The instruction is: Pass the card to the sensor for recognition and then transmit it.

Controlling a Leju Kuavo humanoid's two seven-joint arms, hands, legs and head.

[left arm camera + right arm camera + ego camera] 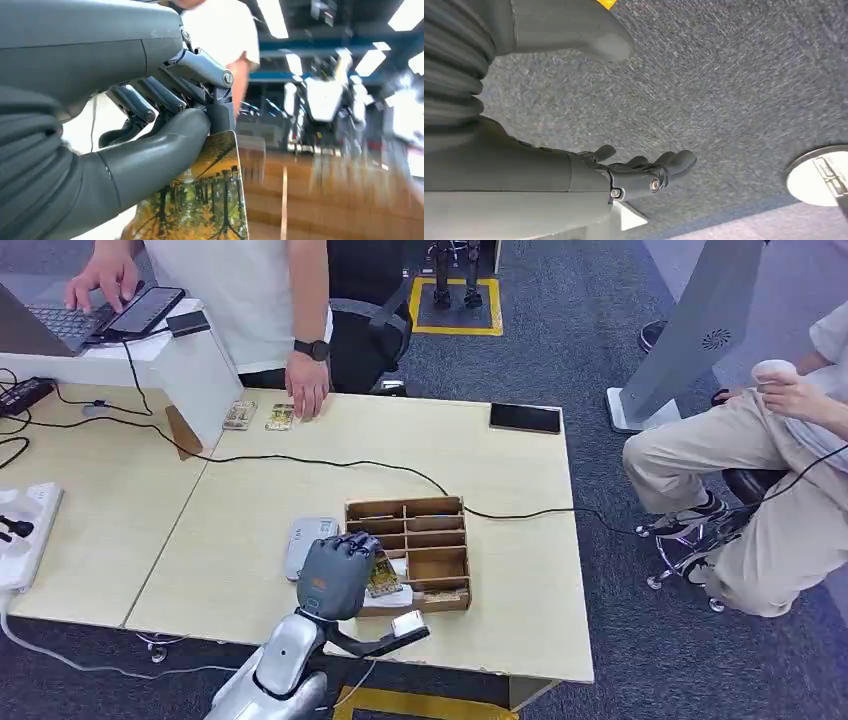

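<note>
While pinched thinly: left hand (337, 575) grips forest-print card (200, 200) between thumb and fingers.
Risk: card slipping before reaching grey sensor (305, 540).
Right hand (639, 172): hanging, empty, fingers apart.

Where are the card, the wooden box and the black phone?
card (200, 200), left wrist view, its printed forest face.
wooden box (440, 565), head view, a bare compartment floor.
black phone (525, 418), head view, screen middle.

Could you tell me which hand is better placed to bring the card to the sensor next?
The left hand: it already grips the card over the wooden organizer, beside the grey sensor. The right hand hangs open above the carpet.
</note>
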